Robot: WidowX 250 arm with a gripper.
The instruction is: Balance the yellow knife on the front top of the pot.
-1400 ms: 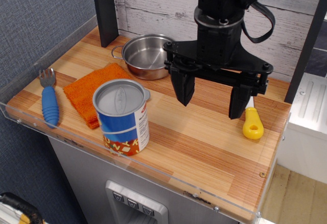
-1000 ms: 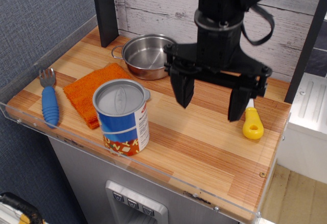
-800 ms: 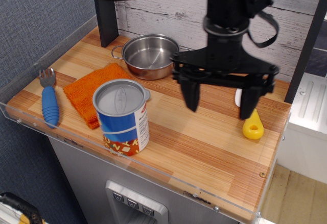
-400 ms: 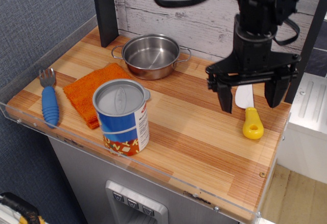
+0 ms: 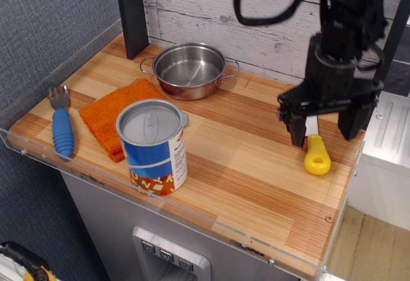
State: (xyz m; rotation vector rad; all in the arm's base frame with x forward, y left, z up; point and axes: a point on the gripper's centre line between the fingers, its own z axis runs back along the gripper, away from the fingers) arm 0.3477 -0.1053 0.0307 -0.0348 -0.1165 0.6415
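At far left on the wooden plank bench (image 5: 256,185) lies a blue-handled grey fork (image 5: 61,122), with an orange folded cloth (image 5: 115,116) just beside it. In front of the cloth stands a tall blue-labelled tin can (image 5: 154,146). Behind the cloth, near the back wall, sits the shallow round stainless steel pot (image 5: 189,70), upright with two loop handles. At the right end of the bench lies the small toy knife with yellow handle and white blade (image 5: 316,153), flat on the wood, well apart from the pot. The black gripper (image 5: 326,128) hangs directly over the knife, jaws spread wide and straddling it, one finger (image 5: 297,128) at the blade's left side. It holds nothing.
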